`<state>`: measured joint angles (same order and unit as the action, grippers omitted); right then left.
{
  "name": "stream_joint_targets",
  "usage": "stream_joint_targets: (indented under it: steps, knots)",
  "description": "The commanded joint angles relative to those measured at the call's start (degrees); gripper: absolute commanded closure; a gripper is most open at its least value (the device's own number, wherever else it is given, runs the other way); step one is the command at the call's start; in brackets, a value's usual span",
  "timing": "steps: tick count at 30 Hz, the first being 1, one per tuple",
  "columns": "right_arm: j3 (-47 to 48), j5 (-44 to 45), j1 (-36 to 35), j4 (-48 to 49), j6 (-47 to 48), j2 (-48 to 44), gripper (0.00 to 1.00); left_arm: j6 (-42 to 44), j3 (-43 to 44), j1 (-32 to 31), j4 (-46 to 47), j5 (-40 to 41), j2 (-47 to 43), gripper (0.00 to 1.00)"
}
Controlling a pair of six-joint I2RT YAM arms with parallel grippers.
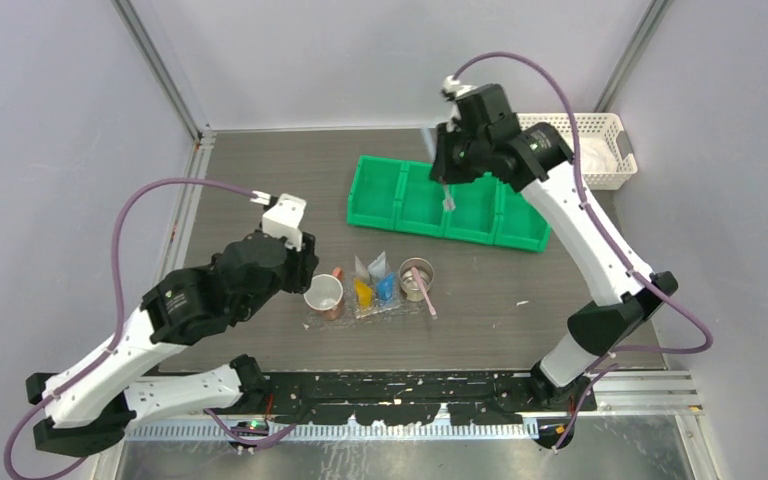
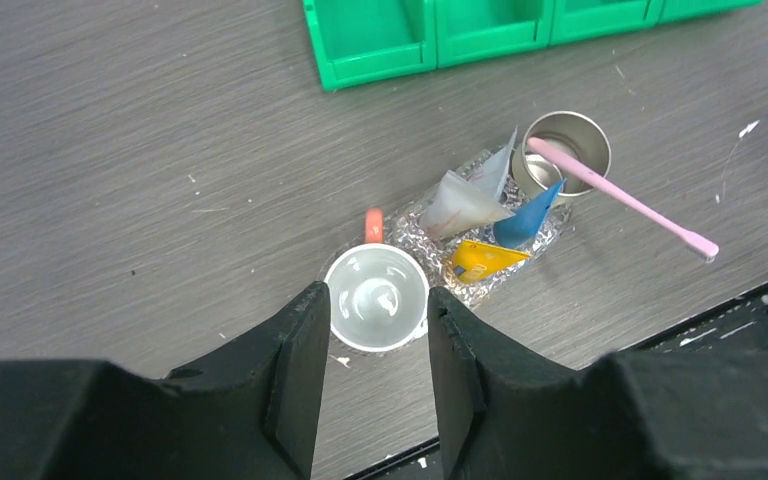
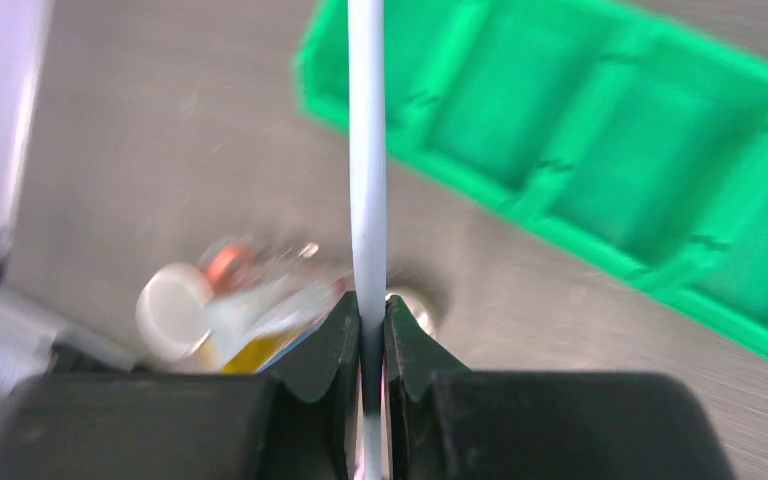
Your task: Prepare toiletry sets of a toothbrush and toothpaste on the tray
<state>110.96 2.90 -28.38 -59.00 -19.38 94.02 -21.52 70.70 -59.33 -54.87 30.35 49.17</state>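
Grey toothbrush (image 3: pixel 367 150), pinched thinly by the right pincer (image 3: pixel 370 335) at the overhead view's upper right, may pivot or slip; left pincer (image 2: pixel 377 330) stands apart, empty.

Crinkly clear plastic tray (image 2: pixel 407 238) holds white soft tube (image 2: pixel 463 203), blue tube (image 2: pixel 528 222), yellow tube (image 2: pixel 482 260); pale pink toothbrush (image 2: pixel 625 200) slants just beside it; grey toothbrush (image 3: pixel 367 150) upright, well apart.

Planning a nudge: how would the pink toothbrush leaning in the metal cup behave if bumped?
The pink toothbrush looks thin, light, probably stiff. Most of it overhangs the metal cup, so a bump would likely tip it out.
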Motion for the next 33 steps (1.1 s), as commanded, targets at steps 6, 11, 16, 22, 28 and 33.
stream_joint_targets:
  steps: [6, 11, 16, 22, 28, 33]
  knots:
    - [5.5, -5.9, -27.6, -19.8, 0.2, 7.0, 0.94, -7.5, -3.9, 0.1, -0.5, 8.9, -9.1, 0.58]
    - [9.5, -4.2, -36.2, -23.6, -0.8, 13.1, 0.94, -10.0, -5.9, 0.2, -2.5, 12.2, -14.4, 0.58]
    - [15.3, -3.5, -40.4, -28.1, -0.8, 18.6, 0.94, -11.4, -8.0, 0.1, -3.4, 12.9, -19.2, 0.59]
    - [19.6, -4.2, -41.7, -31.8, -0.6, 24.3, 0.94, -11.8, -8.7, 0.1, -4.3, 12.7, -20.7, 0.59]
    - [23.4, -6.4, -41.4, -32.7, 0.4, 29.8, 0.92, -11.7, -9.1, 0.1, -4.4, 12.0, -21.8, 0.59]
    - [25.5, -7.8, -40.0, -32.5, 0.2, 32.9, 0.92, -11.8, -9.4, 0.1, -4.9, 11.5, -22.8, 0.6]
